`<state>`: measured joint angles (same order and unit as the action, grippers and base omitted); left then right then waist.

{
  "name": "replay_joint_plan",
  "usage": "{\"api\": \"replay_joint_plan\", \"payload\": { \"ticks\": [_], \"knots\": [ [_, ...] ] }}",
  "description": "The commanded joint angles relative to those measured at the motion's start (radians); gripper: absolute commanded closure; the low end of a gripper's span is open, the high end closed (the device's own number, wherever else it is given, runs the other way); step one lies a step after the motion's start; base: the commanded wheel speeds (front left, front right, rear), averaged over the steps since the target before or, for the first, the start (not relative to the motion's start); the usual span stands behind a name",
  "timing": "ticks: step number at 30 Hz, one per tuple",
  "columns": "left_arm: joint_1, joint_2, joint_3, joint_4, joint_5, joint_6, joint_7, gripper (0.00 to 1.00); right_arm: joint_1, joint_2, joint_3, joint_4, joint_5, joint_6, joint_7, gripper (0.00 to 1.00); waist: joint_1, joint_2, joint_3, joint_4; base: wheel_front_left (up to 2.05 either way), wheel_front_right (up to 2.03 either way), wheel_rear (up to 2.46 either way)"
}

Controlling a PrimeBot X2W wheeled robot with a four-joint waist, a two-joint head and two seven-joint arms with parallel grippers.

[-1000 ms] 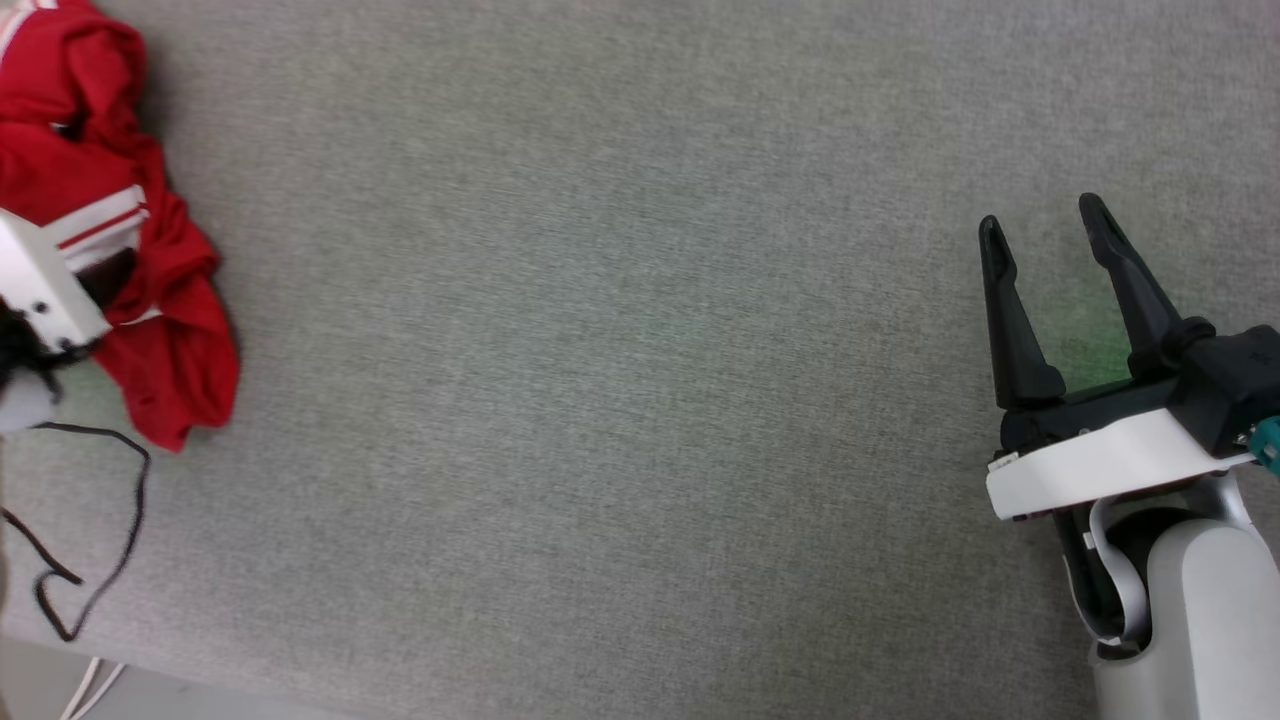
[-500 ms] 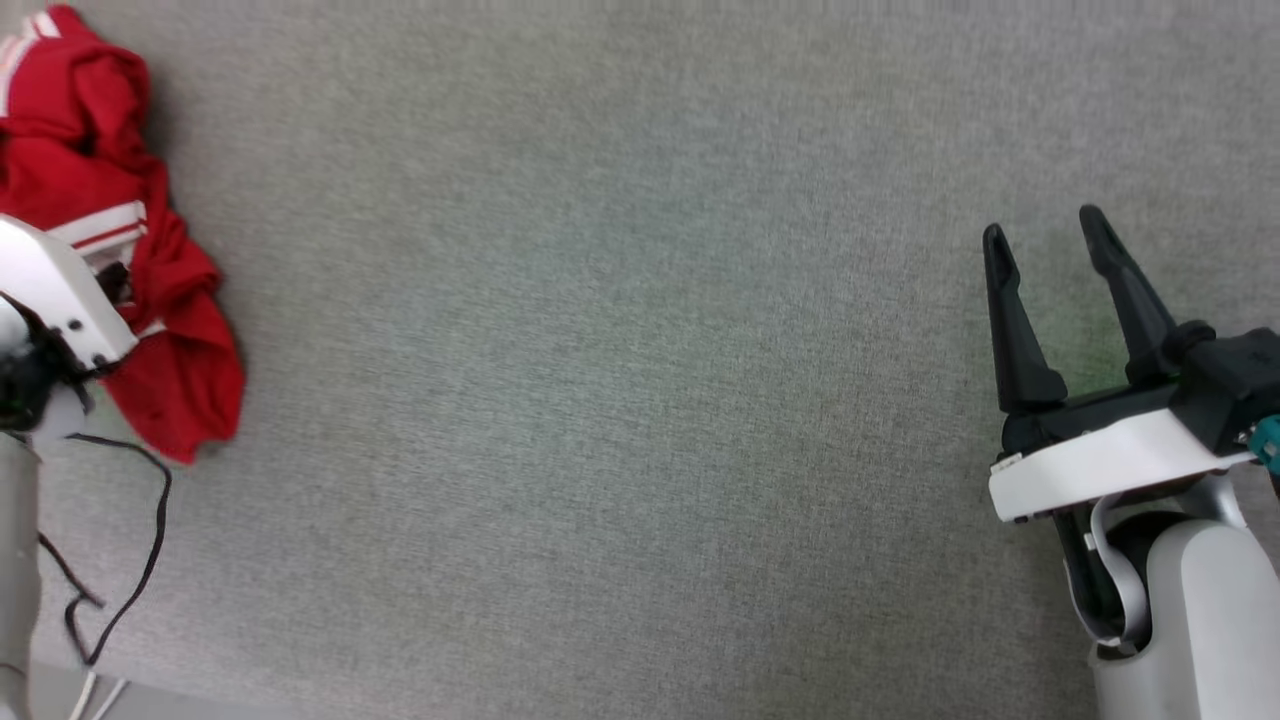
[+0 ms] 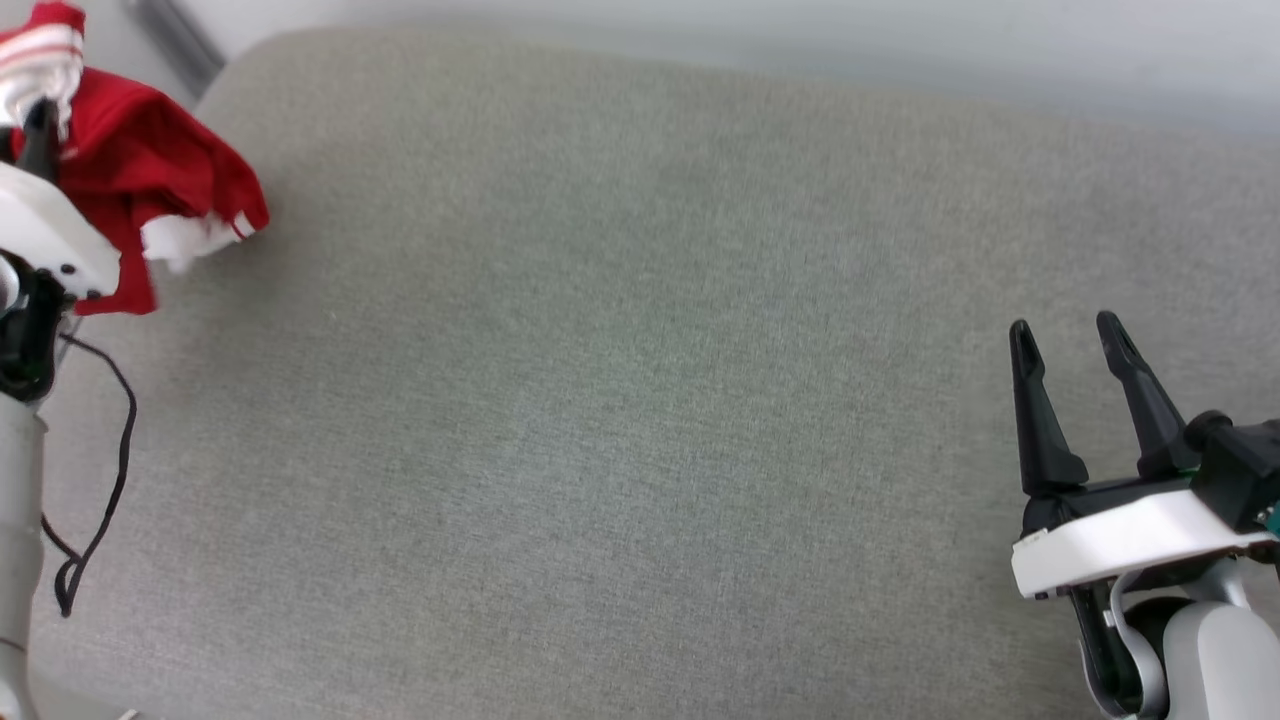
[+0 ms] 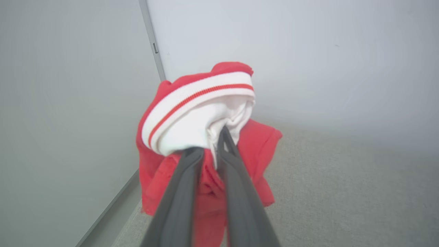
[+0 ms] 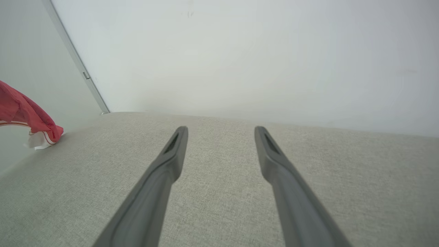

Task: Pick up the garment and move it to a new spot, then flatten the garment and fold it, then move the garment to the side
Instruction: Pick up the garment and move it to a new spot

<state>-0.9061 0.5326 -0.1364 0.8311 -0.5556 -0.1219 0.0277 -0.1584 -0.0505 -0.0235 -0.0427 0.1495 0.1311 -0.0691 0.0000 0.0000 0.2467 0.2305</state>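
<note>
The garment (image 3: 150, 170) is a bunched red jersey with a white, red-striped sleeve end, hanging off the surface at the far left corner. My left gripper (image 3: 38, 135) is shut on it. In the left wrist view the two dark fingers (image 4: 236, 178) pinch the white sleeve fabric of the garment (image 4: 192, 113), the gripper (image 4: 211, 144) nearly closed, and red cloth droops below. My right gripper (image 3: 1064, 328) stands open at the lower right above the bare surface, nothing between its fingers (image 5: 221, 129). A red edge of the garment (image 5: 24, 113) shows far left there.
A wide grey upholstered surface (image 3: 640, 400) spreads between the two arms, its far edge meeting a pale wall (image 3: 800, 40). A black cable (image 3: 105, 450) dangles by the left arm. A wall seam (image 4: 151, 41) runs behind the garment.
My left gripper has shut on the garment and raised it off the surface. The head camera has tilted up, bringing the far edge and wall into view. The right gripper stays open.
</note>
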Motion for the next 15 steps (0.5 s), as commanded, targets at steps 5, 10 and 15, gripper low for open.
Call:
{"api": "replay_joint_plan", "payload": {
  "ticks": [5, 10, 15],
  "knots": [
    [-0.014, -0.038, -0.028, -0.052, 0.039, 0.026, -0.111, 1.0, 0.046, 0.001, -0.008, -0.015, 0.023, -0.001, 0.0, 0.0, 0.0, 0.0, -0.104, -0.038, 0.0, 0.0, 0.0],
    [0.029, -0.077, -0.043, -0.108, 0.044, 0.037, -0.162, 1.0, 0.074, 0.0, -0.022, -0.026, 0.026, -0.001, 0.005, 0.0, 0.0, 0.0, -0.149, -0.086, 0.0, 0.0, 0.0],
    [0.114, -0.144, -0.083, -0.195, 0.048, 0.05, -0.181, 1.0, 0.111, 0.001, -0.033, -0.042, 0.01, -0.001, 0.026, 0.0, 0.0, 0.0, -0.195, -0.155, 0.0, 0.0, 0.0]
  ]
}}
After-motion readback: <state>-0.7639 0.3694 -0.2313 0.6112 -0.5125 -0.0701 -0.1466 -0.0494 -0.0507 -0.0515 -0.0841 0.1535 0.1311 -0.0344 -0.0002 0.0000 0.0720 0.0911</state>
